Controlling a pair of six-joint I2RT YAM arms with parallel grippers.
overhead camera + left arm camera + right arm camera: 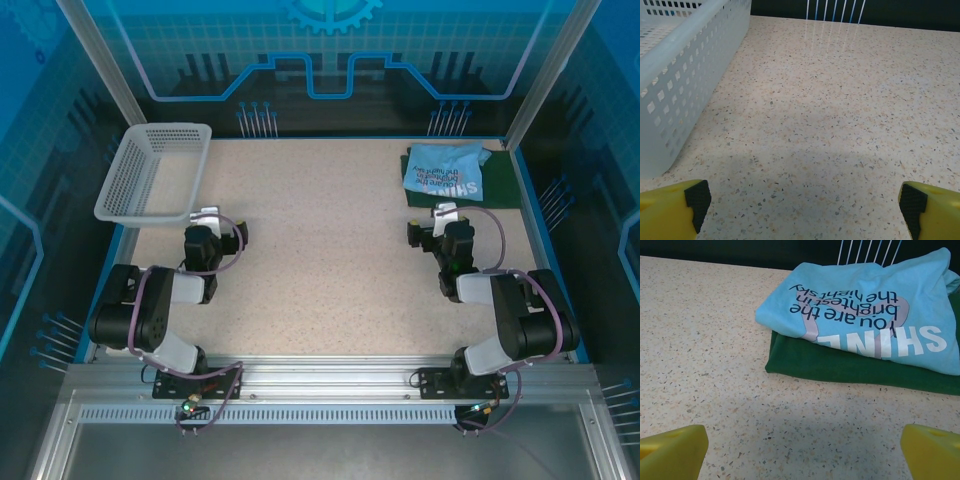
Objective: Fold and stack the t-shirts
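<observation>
The folded sky-blue t-shirt [443, 170] [865, 305] with white and dark lettering lies on top of the folded dark green t-shirt [498, 186] [840, 362] at the table's far right. My right gripper [444, 214] [804, 450] stands open just in front of that stack, nothing between its yellow fingers [672, 450]. Over on the left, my left gripper [208, 216] [805, 205] is also open above bare table, its yellow fingers [670, 210] wide apart beside the basket.
A white plastic mesh basket [150, 172] [675, 65] stands at the far left corner, close to the left gripper. The speckled tabletop [320, 250] is bounded by blue enclosure walls and metal posts.
</observation>
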